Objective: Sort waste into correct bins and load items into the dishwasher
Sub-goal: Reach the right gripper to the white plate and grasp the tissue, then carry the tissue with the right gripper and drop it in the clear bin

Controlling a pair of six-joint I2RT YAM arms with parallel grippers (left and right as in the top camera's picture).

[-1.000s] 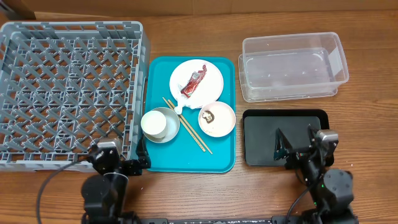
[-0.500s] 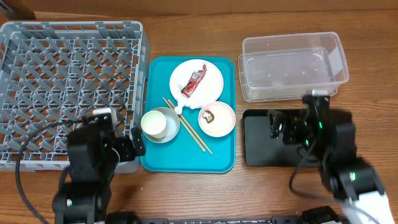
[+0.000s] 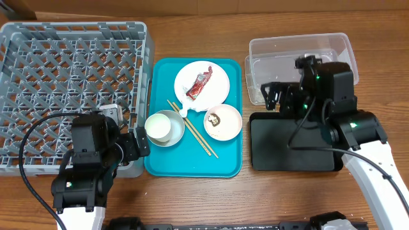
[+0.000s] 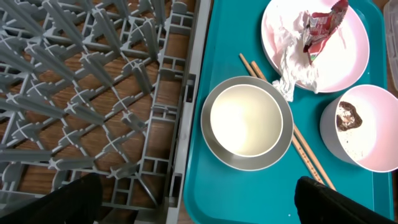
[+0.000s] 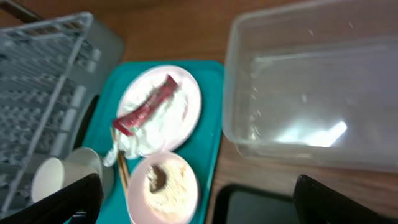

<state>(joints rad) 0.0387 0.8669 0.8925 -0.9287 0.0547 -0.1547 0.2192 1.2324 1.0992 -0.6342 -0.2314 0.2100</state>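
Observation:
On the teal tray, a white plate (image 3: 220, 75) holds the red wrapper (image 3: 199, 82) and crumpled napkin (image 3: 185, 110). The pinkish bowl (image 3: 222, 121) holds rice and a brown scrap (image 4: 348, 116). The white cup (image 3: 160, 126) sits inside the grey metal bowl (image 4: 214, 155), with the chopsticks (image 3: 199, 138) beside it. My left gripper (image 3: 137, 144) is open and empty over the dish rack's (image 3: 70, 83) front right corner. My right gripper (image 3: 278, 96) is open and empty over the left end of the clear tub (image 3: 319, 64), above the black tray (image 3: 294, 147).
The teal serving tray (image 3: 192, 165) lies between the rack and the two bins. Bare wooden table runs along the front edge. The clear tub (image 5: 311, 93) looks empty in the right wrist view.
The right arm has lifted from the front edge and reached forward. The left mostly tilted in place by the rack's corner, the right went toward the clear tub. Nothing was picked up.

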